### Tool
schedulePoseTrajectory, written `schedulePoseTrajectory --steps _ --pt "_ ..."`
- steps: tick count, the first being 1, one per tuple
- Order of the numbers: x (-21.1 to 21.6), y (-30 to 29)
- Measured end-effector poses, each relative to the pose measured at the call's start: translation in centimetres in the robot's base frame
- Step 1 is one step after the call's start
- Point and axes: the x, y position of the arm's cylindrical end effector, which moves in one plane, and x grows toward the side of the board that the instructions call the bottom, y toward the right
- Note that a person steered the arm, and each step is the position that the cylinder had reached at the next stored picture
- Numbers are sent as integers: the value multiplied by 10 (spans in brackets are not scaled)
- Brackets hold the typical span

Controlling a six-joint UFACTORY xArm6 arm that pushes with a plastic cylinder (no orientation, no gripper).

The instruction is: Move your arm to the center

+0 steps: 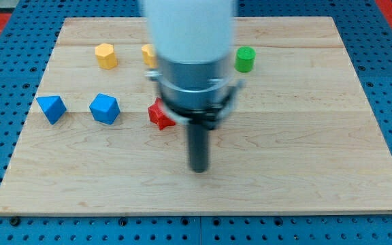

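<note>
The arm carried no claw; it ended in a plain dark rod, so there was nothing to open or close and nothing was held. My tip stood on the wooden bench, slightly toward the view's bottom of the board's middle and very nearly on its left-to-right midline.

The task named no block. Its target was the centre of the bench, which by my judgement lay just toward the view's top from my tip, close by, under or beside the arm's own grey collar. The coming move therefore turned on a short travel toward the view's top, with little or no sideways correction.

One obstruction was noted on that line. The red block, its shape partly hidden by the arm, lay just toward the view's top-left of my tip, near but apart from it. A straight push toward the top might pass it on its right side; a drift to the left risked nudging it.

Other blocks lay well clear. The blue cube-like block and the blue wedge-like block sat toward the view's left. The yellow hexagonal block and a second yellow block, mostly hidden behind the arm, sat toward the top left. The green cylinder sat toward the top, right of the arm.
</note>
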Motion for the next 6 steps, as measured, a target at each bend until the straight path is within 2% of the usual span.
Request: schedulePoseTrajectory --steps 1,3,4,5,6 --pt "-35 81" --pt "-92 76" --pt "-160 63" --pt "-146 -21" --pt "-166 -93"
